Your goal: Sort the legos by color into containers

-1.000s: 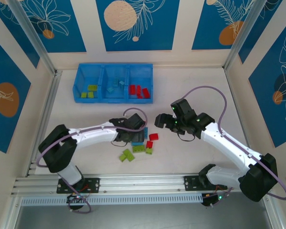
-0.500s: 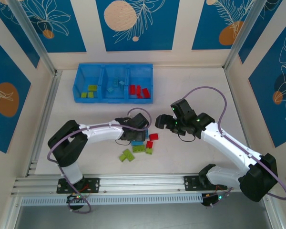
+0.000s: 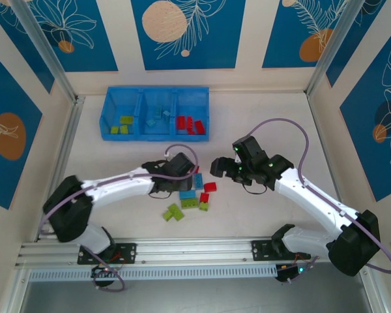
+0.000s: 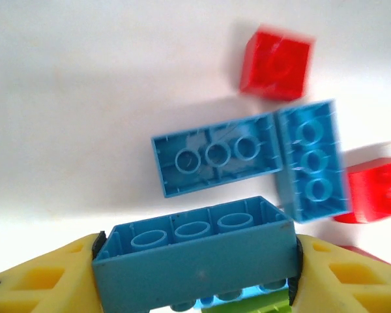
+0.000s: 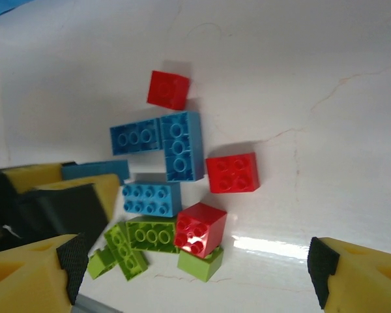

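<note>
Starting on the left, the long blue bin (image 3: 155,136) sits at the back of the worktop (image 3: 267,124). Its left compartment has lime green bricks (image 3: 120,124), the middle one light blue bricks (image 3: 158,116) and the right one red bricks (image 3: 189,124). Moving along, the left arm (image 3: 117,186) stretches toward the middle, and the left fingers (image 4: 45,280) are clamped on a held blue brick (image 4: 195,251). A yellow pad presses each end of it, and its hollow underside faces the wrist camera. It's right at the near-left edge of the loose pile (image 3: 197,194), and it's off the surface. Just past it on the worktop, two more blue ones touch in an L (image 5: 159,140), both with their hollow sides up. A red cube (image 5: 168,89) sits just beyond the L, and another red brick (image 5: 232,173) is off to its right. On the near side there's a clump of greens (image 5: 143,238) with a small red block (image 5: 199,228) resting on it. Then the right fingers (image 5: 365,274) are spread wide with nothing between them, hanging just right of the pile and aimed at it.
</note>
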Tool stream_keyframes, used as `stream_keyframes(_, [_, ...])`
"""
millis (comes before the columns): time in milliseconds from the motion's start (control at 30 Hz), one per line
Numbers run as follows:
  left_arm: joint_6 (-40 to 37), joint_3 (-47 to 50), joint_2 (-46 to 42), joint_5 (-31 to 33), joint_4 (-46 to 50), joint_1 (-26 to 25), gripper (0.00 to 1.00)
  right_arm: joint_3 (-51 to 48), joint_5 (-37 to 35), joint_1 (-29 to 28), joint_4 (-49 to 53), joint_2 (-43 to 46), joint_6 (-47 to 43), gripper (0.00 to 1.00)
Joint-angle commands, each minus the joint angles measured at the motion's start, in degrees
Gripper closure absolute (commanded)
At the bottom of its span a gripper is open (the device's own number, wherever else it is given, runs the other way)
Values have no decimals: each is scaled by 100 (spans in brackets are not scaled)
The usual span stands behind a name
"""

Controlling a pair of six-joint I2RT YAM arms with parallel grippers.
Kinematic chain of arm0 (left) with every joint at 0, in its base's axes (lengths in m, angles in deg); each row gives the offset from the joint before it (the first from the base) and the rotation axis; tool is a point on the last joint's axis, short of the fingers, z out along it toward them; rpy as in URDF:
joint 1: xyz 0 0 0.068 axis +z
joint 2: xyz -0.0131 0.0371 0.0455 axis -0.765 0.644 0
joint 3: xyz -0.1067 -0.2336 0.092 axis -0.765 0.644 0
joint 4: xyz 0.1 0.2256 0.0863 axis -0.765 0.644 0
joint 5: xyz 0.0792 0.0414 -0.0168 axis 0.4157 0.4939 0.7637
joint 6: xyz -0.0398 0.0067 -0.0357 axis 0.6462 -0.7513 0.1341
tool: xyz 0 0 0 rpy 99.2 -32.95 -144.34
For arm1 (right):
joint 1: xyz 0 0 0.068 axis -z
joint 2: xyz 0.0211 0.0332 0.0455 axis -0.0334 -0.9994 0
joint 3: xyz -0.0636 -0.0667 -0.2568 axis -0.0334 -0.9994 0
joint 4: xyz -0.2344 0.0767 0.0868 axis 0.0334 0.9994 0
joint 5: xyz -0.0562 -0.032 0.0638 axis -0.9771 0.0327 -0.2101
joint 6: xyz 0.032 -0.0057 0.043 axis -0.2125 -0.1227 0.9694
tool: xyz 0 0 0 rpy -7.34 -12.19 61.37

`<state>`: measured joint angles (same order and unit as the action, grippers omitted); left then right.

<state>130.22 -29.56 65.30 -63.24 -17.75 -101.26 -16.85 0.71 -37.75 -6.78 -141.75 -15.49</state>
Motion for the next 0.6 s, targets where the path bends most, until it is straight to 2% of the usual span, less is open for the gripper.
stream_keyframes(0, [-367,-339,-683,646,416,401,45,164,270,-132,-96,180,-105,10])
stream_keyframes(133, [-800,-918,-419,322,60,1710,45,196,166,-169,-108,170,-62,10])
stream_keyframes(267, [-1146,-2215,887,151,-117,2607,45,203,186,-196,-38,186,-25,11])
stream_keyframes(433, [-1263,-4035,2489,185,161,3059,42,165,42,-249,163,406,16,11])
stream_keyframes(500, [-1241,-4681,2983,29,375,3160,37,102,31,-253,155,513,45,11])
stream_keyframes(567, [-1350,-5266,3302,-98,584,3193,27,65,11,-257,189,590,72,11])
